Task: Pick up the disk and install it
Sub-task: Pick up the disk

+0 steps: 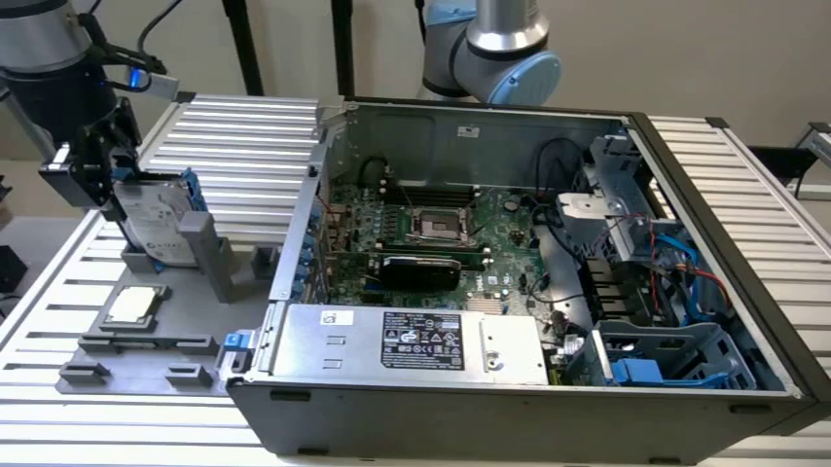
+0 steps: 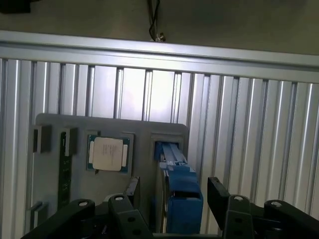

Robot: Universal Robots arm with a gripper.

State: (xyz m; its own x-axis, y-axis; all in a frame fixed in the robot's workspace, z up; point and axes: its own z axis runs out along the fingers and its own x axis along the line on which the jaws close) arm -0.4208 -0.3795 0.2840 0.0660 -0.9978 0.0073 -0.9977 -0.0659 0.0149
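Note:
The disk (image 1: 156, 222) stands on edge in a slot of the grey fixture plate (image 1: 143, 345), at the exterior view's left, white label face showing and blue rails along its edges. My gripper (image 1: 115, 180) hangs over the disk's upper end. In the wrist view the disk (image 2: 180, 196) appears edge-on, blue rail towards the camera. My gripper (image 2: 174, 193) is open, one black finger (image 2: 132, 191) on each side of the disk. A gap shows between the other finger (image 2: 217, 194) and the blue rail.
A small square silver chip (image 1: 134, 305) lies in the fixture plate beside the disk. The open computer case (image 1: 707, 195) fills the exterior view's right, with motherboard (image 1: 435, 229), power supply (image 1: 409, 341) and blue drive cage (image 1: 675, 355). A second arm's base (image 1: 500, 49) stands behind it.

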